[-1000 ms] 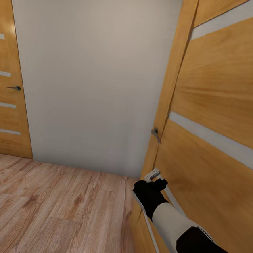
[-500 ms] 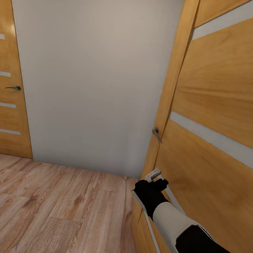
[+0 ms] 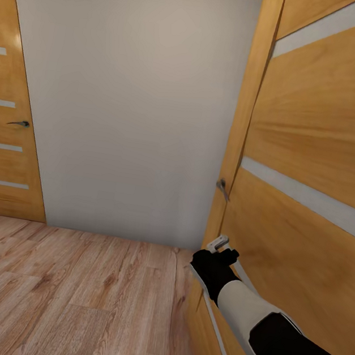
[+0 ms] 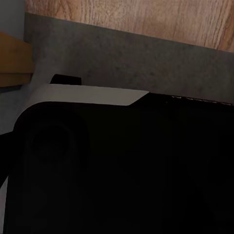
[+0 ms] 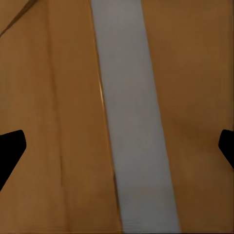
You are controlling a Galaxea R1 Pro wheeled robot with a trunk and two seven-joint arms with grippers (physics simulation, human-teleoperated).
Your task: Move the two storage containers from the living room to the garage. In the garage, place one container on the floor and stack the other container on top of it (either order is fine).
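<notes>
The two storage containers are out of view, and so is the garage. My right arm reaches forward at the lower right of the head view. Its right gripper [image 3: 221, 245] is up against the low part of a large orange-wood door [image 3: 321, 137], below the metal door handle [image 3: 221, 188]. In the right wrist view the right gripper [image 5: 117, 148] is open. Its dark fingertips [image 5: 9, 151] stand wide apart at both edges, with the door's wood and a grey inlay strip [image 5: 131, 122] close in front and nothing between them.
A plain white wall [image 3: 131, 107] stands ahead over a light wood-plank floor [image 3: 67, 297]. A second wooden door [image 3: 7, 133], closed, is at the far left. The left wrist view shows a dark part of the robot's body [image 4: 122, 170] below a grey strip and wood planks.
The door at the right has swung slightly away, and its handle and edge have shifted a little right. My right gripper has followed it. The wall and left door have not shifted.
</notes>
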